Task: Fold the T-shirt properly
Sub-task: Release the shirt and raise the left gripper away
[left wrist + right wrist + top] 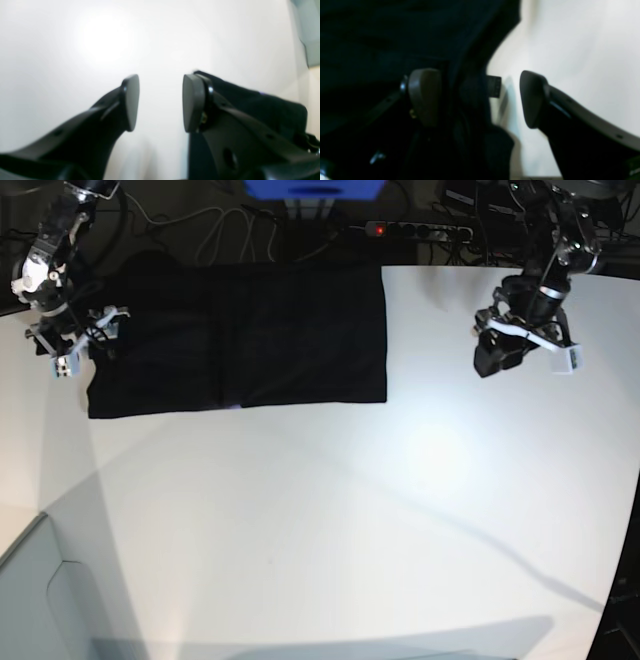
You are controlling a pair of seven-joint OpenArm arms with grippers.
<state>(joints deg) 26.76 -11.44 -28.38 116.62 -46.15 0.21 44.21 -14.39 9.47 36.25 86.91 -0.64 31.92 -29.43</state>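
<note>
The black T-shirt (240, 335) lies folded into a flat rectangle at the back left of the white table (350, 510). My right gripper (75, 348) is at the shirt's left edge. In the right wrist view it (480, 97) stands open, with a bunched edge of the T-shirt (470, 105) and a small label in the gap, not clasped. My left gripper (497, 355) hovers over bare table well to the right of the shirt. Its jaws (160, 100) are open and empty. A piece of the T-shirt (262, 105) shows behind one finger (191, 102).
A power strip (415, 230), cables and a blue object (313, 188) sit behind the table's back edge. The table's edge cuts across the lower left corner (25, 535) and the lower right (620, 600).
</note>
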